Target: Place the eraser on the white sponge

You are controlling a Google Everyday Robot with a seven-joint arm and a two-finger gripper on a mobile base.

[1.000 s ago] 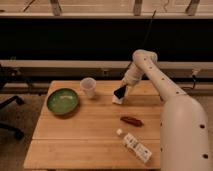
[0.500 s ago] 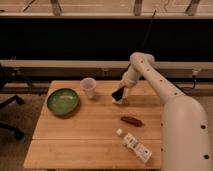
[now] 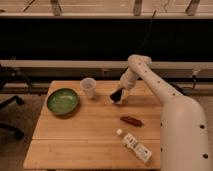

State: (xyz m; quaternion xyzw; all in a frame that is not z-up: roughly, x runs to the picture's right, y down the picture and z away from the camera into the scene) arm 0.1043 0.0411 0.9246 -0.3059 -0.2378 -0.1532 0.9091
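In the camera view, my gripper [image 3: 119,95] is low over the far middle of the wooden table [image 3: 90,135], just right of the white cup. A small white shape, probably the white sponge [image 3: 113,99], shows at the gripper's lower left edge, mostly covered by it. A dark shape at the gripper tip may be the eraser, but I cannot separate it from the gripper itself. The arm [image 3: 150,82] reaches in from the right.
A green bowl [image 3: 63,101] sits at the table's left. A white cup [image 3: 88,87] stands at the back centre. A small brown object [image 3: 131,120] lies right of centre. A white bottle [image 3: 135,146] lies near the front right edge.
The arm's upper joint has shifted slightly left and down. The gripper has moved slightly left and down and opened over the white shape.
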